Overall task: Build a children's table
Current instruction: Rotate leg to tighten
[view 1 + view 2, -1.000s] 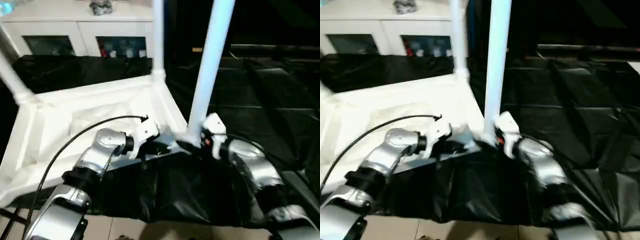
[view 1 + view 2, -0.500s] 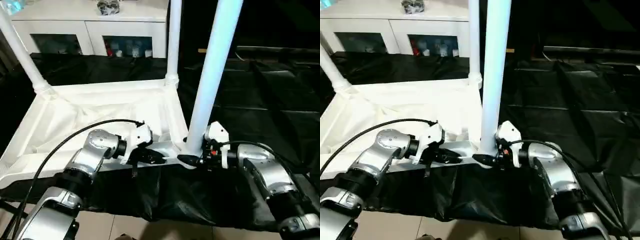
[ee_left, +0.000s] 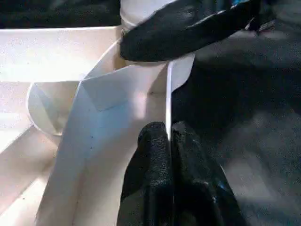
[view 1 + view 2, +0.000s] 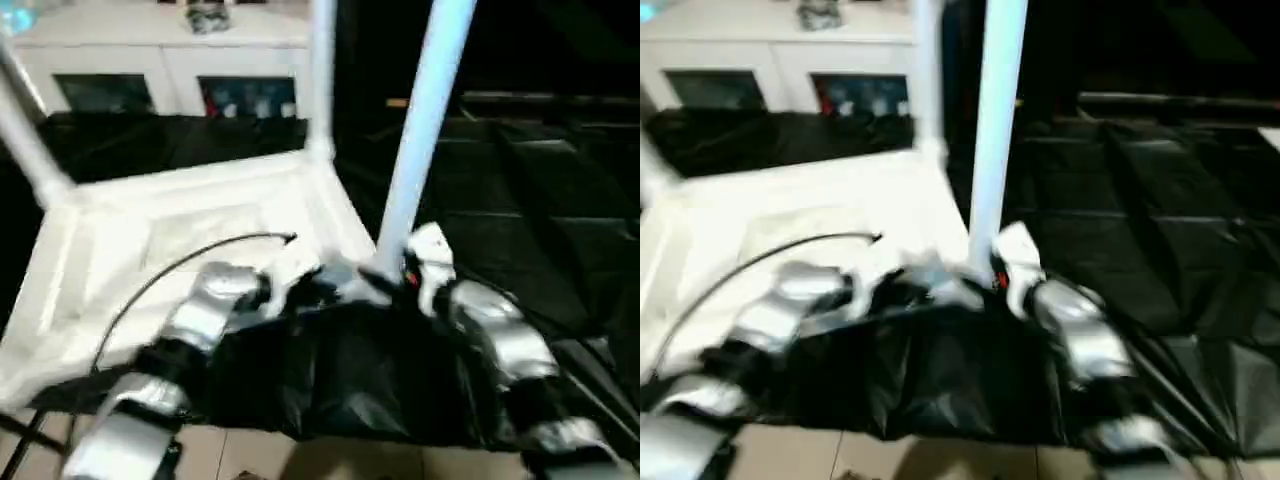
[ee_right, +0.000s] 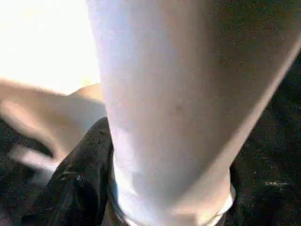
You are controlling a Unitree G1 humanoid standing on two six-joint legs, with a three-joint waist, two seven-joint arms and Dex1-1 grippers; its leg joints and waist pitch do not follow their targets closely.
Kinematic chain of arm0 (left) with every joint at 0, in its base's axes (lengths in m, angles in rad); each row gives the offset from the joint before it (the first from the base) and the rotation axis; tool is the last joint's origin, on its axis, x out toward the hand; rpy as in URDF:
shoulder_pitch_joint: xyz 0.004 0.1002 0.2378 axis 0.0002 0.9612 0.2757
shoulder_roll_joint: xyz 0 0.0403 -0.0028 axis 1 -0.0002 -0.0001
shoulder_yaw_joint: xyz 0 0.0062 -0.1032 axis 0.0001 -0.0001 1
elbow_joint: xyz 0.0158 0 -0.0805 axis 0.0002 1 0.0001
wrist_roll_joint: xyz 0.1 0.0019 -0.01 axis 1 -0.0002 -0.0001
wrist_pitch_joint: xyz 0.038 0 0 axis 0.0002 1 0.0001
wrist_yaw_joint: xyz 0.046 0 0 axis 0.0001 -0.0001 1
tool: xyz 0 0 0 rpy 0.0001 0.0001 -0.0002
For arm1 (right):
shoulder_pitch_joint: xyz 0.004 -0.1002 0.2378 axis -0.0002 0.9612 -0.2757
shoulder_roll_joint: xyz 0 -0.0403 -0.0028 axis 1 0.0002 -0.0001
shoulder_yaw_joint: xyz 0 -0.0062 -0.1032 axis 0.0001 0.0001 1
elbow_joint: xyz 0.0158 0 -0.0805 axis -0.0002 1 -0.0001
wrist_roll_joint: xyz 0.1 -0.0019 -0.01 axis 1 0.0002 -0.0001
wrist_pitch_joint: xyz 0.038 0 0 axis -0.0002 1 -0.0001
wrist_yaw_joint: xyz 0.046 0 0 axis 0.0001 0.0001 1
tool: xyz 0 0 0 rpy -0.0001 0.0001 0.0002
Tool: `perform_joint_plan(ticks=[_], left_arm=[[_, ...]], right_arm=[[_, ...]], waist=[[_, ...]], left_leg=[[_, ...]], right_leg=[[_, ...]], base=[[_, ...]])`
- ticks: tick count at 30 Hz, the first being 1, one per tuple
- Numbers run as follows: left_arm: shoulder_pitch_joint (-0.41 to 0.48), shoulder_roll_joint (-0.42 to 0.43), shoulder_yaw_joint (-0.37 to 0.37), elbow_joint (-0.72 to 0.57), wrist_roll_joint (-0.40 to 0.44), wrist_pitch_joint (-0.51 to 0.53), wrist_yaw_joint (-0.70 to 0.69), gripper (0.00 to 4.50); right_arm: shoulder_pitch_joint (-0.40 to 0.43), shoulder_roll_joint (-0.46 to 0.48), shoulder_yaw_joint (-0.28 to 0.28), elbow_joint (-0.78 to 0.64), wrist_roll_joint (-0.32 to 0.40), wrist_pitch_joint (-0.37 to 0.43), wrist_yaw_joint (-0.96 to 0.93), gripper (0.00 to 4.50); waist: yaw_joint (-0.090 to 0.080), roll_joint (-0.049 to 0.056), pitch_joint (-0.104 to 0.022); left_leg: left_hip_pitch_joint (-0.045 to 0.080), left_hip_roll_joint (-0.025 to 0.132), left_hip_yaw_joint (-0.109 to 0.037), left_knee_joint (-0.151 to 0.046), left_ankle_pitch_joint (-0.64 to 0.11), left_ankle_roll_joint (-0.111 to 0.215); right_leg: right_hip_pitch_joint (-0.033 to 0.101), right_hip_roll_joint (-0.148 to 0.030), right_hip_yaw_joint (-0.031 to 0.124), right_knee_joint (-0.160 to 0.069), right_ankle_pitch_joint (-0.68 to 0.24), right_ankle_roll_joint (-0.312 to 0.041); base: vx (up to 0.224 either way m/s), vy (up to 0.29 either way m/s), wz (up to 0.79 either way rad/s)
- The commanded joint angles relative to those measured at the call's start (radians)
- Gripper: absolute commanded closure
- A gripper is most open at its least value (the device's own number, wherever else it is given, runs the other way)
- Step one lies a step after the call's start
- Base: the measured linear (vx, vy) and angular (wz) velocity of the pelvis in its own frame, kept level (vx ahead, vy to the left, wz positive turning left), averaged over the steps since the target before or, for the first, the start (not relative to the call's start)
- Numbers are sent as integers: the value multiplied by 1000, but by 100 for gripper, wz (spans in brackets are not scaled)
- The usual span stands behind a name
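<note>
One children's table (image 4: 190,235) lies upside down on the black sheeting (image 4: 520,190), its ribbed underside facing up, and three of its white legs stand in corner sockets: one at the far left corner (image 4: 25,150), one at the far right corner (image 4: 321,75), and one at the near right corner (image 4: 420,130), which rises just past the right gripper (image 4: 385,285). Beyond the table stands one white cabinet (image 4: 170,65) with two glass doors and a small dark object on top. Two silver forearms reach forward over the near edge of the tabletop, the left one bent inward from the left with a black cable (image 4: 170,265) arching over it, the right one coming in from the right. The left gripper (image 3: 168,141) has its two black fingers pressed together on the thin near rim of the tabletop, pinching that wall just short of the corner socket. In the left wrist view the right gripper's black finger (image 3: 188,30) lies across the base of the near right leg, directly ahead of the left fingertips. In the right wrist view that leg fills the space ahead of the right gripper, a black finger (image 5: 82,183) lying against its base, so the jaws stand partly open around the leg. Compared with half a second ago the whole head view has shifted and tilted; the right gripper has stayed at the leg's base and the left on the rim, and the leg leans slightly more to the right.
</note>
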Motion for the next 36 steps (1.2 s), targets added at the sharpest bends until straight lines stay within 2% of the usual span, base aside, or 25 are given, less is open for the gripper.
perform_joint_plan(ticks=[1, 2, 3, 5, 6, 7, 10, 13, 15, 17, 18, 20, 24, 30, 33, 36], left_arm=[[-50, -81, 5, -7, -16, -4, 91, 450], [-56, -93, 5, -1, -11, -2, 112, 450], [-67, -116, 5, 12, 0, -2, 147, 450], [-68, -122, -3, 12, 6, -10, 138, 450], [-67, -121, -6, 12, 7, -13, 132, 450], [-65, -117, -9, 10, 8, -19, 125, 450], [-47, -87, -12, -15, -6, -32, 74, 450], [-36, -68, -15, -24, -11, -47, 37, 450], [-28, -51, -15, -32, -17, -56, 2, 450], [-20, -37, -15, -41, -24, -66, -31, 450], [-11, -19, -16, -56, -36, -62, -75, 450], [1, 12, -21, -73, -49, -82, -141, 450], [8, 57, -32, -78, -50, -100, -211, 450], [13, 106, -29, -89, -68, -115, -309, 450], [17, 125, -31, -97, -84, -115, -342, 450], [20, 136, -34, -101, -92, -111, -367, 450]], right_arm=[[-18, 74, 27, 80, -23, 15, -104, 177], [-28, 89, 25, 95, -28, 7, -132, 177], [-52, 118, 28, 130, -48, -21, -185, 177], [-67, 136, 26, 154, -46, -46, -191, 177], [-70, 138, 24, 157, -40, -49, -187, 142], [-72, 140, 20, 159, -34, -49, -180, 121], [-67, 114, 27, 146, -35, -49, -134, 98], [-61, 93, 35, 140, -41, -69, -99, 64], [-54, 66, 47, 134, -43, -93, -47, 64], [-47, 44, 58, 125, -41, -114, 2, 64], [-37, 15, 71, 108, -38, -135, 64, 64], [-22, -26, 80, 73, -25, -150, 156, 64], [3, -84, 100, 9, 5, -149, 303, 64], [50, -167, 149, -86, 50, -130, 506, 64], [69, -193, 163, -123, 68, -101, 577, 90], [80, -208, 175, -149, 75, -85, 613, 114]], waist=[[-2, -11, -63], [-9, -13, -62], [-8, -12, -64], [-6, -12, -66], [-6, -13, -67], [-5, -13, -69], [-3, -12, -69], [-3, -12, -70], [-4, -10, -70], [-3, -13, -71], [-3, -10, -71], [0, -14, -72], [1, -10, -71], [14, -14, -67], [25, -14, -68], [28, -13, -69]], left_leg=[[15, 10, -8, -68, -307, 20], [12, 10, -6, -68, -306, 21], [15, 8, -5, -65, -306, 22], [11, 10, -5, -66, -290, 29], [11, 11, -5, -66, -287, 32], [6, 11, -5, -66, -270, 39], [6, 12, -3, -66, -252, 52], [7, 13, -2, -66, -253, 55], [3, 12, -3, -65, -250, 58], [4, 13, -2, -63, -243, 65], [5, 14, -1, -63, -236, 68], [3, 16, 0, -62, -230, 80], [6, 19, 0, -63, -234, 84], [9, 22, 3, -64, -260, 79], [10, 23, 2, -65, -253, 74], [11, 25, 1, -65, -247, 70]], right_leg=[[36, -56, 27, -91, -499, -137], [34, -54, 28, -91, -485, -141], [33, -54, 28, -92, -483, -142], [37, -55, 28, -89, -447, -150], [37, -55, 30, -87, -432, -154], [43, -55, 30, -81, -394, -164], [46, -54, 32, -73, -327, -196], [47, -54, 32, -72, -321, -201], [51, -56, 32, -71, -323, -200], [50, -56, 32, -70, -306, -207], [50, -55, 33, -68, -290, -215], [53, -55, 33, -64, -262, -226], [51, -53, 32, -61, -250, -241], [48, -53, 33, -67, -316, -224], [47, -54, 35, -67, -329, -215], [46, -55, 35, -65, -316, -218]], base=[[0, 0, 0], [0, 0, 0], [0, 0, 0], [0, 0, 0], [0, 0, 0], [0, 0, 0], [0, 0, 0], [0, 0, 0], [0, 0, 0], [0, 0, 0], [0, 0, 0], [0, 0, 0], [0, 0, 0], [0, 0, 0], [0, 0, 0], [0, 0, 0]])
